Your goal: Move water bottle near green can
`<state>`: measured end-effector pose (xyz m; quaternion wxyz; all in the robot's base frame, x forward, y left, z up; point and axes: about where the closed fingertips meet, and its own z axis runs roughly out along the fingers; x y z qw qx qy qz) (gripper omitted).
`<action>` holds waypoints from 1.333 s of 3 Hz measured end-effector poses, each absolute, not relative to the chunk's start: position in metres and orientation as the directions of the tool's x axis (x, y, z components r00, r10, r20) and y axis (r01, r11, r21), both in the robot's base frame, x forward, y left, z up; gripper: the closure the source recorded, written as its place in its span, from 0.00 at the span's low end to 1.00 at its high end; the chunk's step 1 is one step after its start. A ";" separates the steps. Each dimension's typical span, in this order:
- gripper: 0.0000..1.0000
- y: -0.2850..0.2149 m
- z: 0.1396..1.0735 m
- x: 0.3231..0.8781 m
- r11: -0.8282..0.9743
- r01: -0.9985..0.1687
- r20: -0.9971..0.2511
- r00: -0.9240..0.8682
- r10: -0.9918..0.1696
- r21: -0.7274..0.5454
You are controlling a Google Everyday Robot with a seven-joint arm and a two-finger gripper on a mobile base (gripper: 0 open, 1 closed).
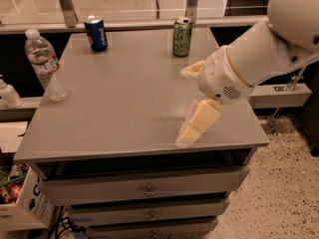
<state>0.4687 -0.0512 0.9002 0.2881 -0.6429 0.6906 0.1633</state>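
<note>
The water bottle (45,64), clear ribbed plastic with a white cap and a white-and-red label, stands upright near the left edge of the grey table top (124,113). The green can (182,36) stands upright at the back, right of centre. My gripper (193,96) hangs over the right half of the table, in front of the green can and far to the right of the bottle. Its two cream fingers (200,120) are spread apart with nothing between them.
A blue Pepsi can (96,33) stands at the back left. A small white bottle (9,93) sits on a lower ledge left of the table. The table is a drawer cabinet (144,188). A box (17,203) sits on the floor at lower left.
</note>
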 end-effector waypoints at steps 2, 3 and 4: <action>0.00 -0.045 0.907 0.466 0.124 -0.983 -0.627 -0.009 -0.779 -0.139; 0.00 -0.036 0.900 0.470 0.144 -0.978 -0.672 -0.007 -0.740 -0.149; 0.00 -0.009 0.894 0.485 0.171 -0.972 -0.754 0.009 -0.657 -0.161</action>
